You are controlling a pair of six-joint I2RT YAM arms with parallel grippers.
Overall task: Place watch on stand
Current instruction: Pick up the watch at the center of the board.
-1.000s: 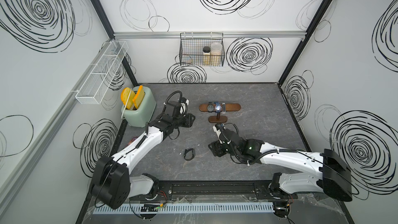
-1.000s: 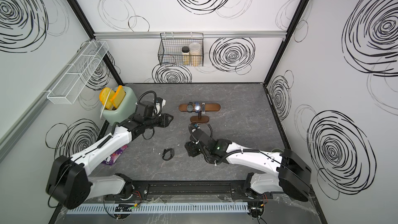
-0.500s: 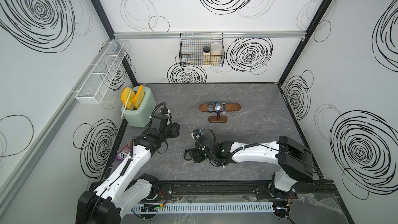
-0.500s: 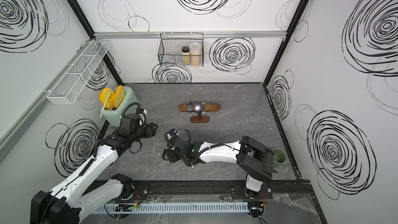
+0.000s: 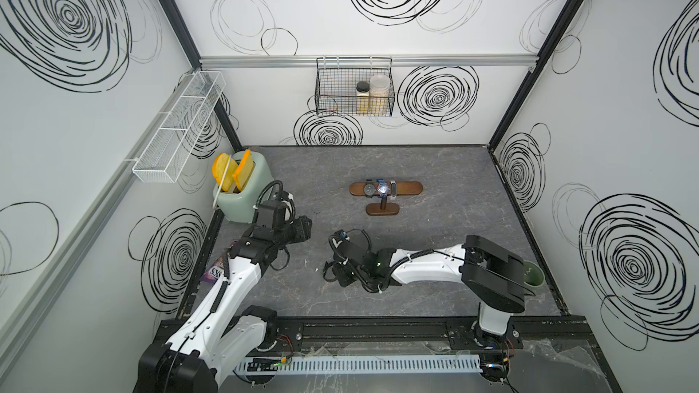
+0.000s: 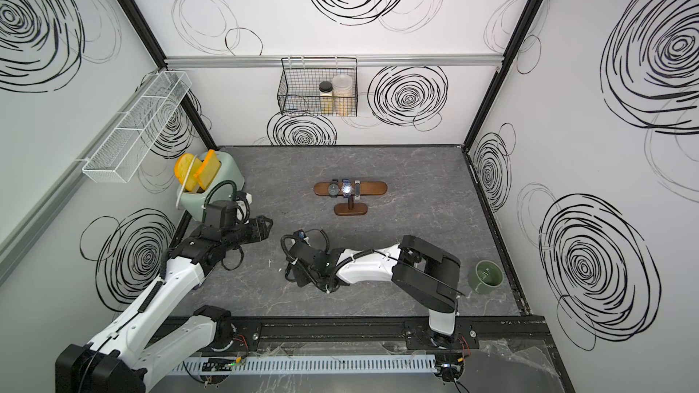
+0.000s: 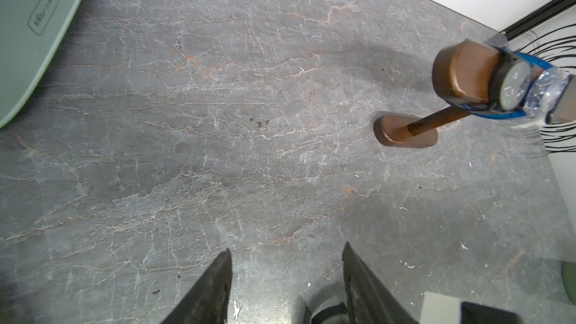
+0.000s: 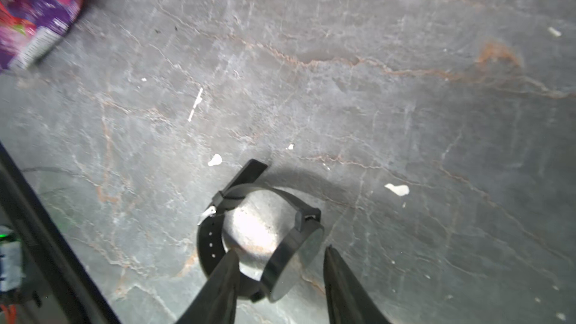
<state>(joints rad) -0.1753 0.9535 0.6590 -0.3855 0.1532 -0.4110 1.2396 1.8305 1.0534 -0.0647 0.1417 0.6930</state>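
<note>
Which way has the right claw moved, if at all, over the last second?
Yes. The right claw has left the stand and its base, coming toward the front rail. It now straddles the loose watch.

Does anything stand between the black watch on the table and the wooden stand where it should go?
Nothing visible does: only bare tabletop lies between the black watch and the stand. Three watches already sit mid-bar, but both bar ends are free.
</note>
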